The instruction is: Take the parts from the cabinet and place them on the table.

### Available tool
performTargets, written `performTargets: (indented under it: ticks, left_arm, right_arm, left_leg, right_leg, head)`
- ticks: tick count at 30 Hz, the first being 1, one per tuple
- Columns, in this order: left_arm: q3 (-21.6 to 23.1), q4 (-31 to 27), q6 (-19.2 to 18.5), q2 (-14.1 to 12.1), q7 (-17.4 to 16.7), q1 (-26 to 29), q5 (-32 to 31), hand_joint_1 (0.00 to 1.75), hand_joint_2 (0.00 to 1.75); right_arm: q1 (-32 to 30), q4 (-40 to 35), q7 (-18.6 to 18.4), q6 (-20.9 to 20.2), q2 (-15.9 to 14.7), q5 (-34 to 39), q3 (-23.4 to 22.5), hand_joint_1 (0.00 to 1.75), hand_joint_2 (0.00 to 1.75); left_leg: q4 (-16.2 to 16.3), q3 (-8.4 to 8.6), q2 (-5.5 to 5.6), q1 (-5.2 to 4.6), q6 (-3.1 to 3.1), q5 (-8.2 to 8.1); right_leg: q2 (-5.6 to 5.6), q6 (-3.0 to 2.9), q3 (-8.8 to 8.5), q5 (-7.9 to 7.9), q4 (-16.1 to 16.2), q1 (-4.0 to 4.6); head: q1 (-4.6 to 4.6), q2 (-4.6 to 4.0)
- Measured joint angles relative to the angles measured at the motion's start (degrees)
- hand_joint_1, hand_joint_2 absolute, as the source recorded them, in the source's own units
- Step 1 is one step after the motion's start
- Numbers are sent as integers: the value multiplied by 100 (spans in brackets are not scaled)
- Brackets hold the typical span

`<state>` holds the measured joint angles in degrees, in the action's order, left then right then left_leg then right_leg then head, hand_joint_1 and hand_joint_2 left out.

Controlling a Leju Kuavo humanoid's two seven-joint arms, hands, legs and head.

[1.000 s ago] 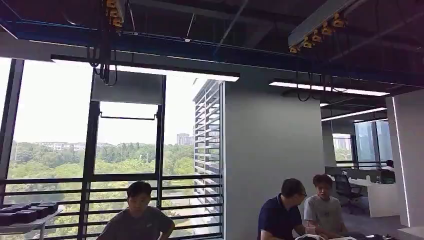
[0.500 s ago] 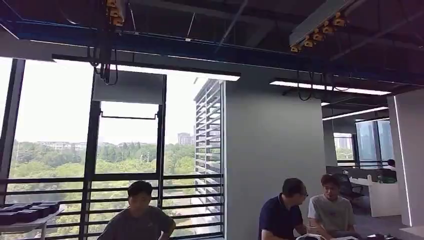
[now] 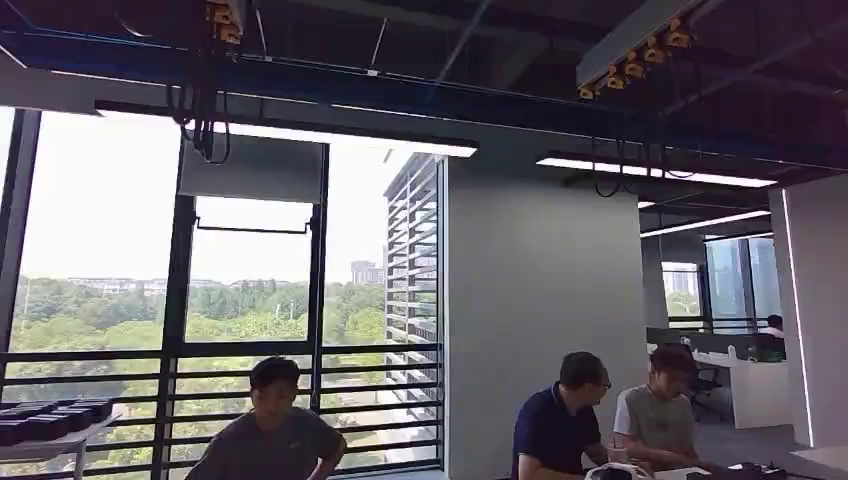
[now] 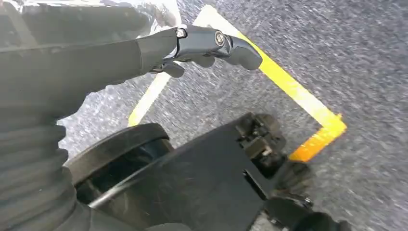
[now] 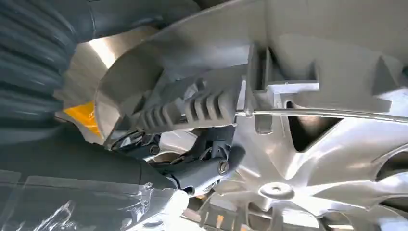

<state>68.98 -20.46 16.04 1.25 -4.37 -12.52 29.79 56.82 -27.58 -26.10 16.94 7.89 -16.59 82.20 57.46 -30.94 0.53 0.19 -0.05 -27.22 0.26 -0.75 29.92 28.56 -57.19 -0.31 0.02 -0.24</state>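
In the right wrist view my right hand [image 5: 192, 161] grips a large silver cast-metal part [image 5: 312, 144] with ribs and spokes; my dark fingers hook under its ribbed edge. The part is close against the camera and hides most of what lies behind it. In the left wrist view my left hand [image 4: 202, 45] hangs over grey carpet with nothing in it, thumb stretched out and fingers loosely apart. The head view looks high across the room, with no cabinet in it.
Three people sit low in the head view: one [image 3: 272, 430] before the windows, two [image 3: 600, 415] by a grey pillar [image 3: 545, 300]. A small table [image 3: 60, 447] at the far left carries dark trays. Yellow floor tape [image 4: 288, 86] marks a corner under my left hand.
The head camera has swayed slightly, so the whole room sits a little differently in the picture. The seated person at the far right has leaned further right.
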Motion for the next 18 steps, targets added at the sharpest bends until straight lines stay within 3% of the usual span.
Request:
performTargets:
  ticks: [3,4,18]
  left_arm:
    - [-22,11,18,9,-11,18,22,0,175]
    - [-35,13,4,15,24,25,33,0,0]
    - [-151,57,-98,39,201,57,41,0,0]
  right_arm:
    - [-2,24,-26,-39,-18,-92,-61,0,0]
    - [-8,28,-26,-50,-24,-114,-81,0,0]
    - [-111,66,129,-101,-85,-254,-247,0,0]
  left_leg:
    - [-1,-8,-17,1,-2,-4]
    - [-1,-10,-19,2,-2,-3]
    - [-2,-50,-18,4,-3,-2]
  right_leg:
    - [9,-3,13,2,0,1]
    - [9,-4,16,2,0,1]
    - [8,-4,53,3,-1,3]
  head:
    - [2,0]
    - [2,0]
    - [2,0]
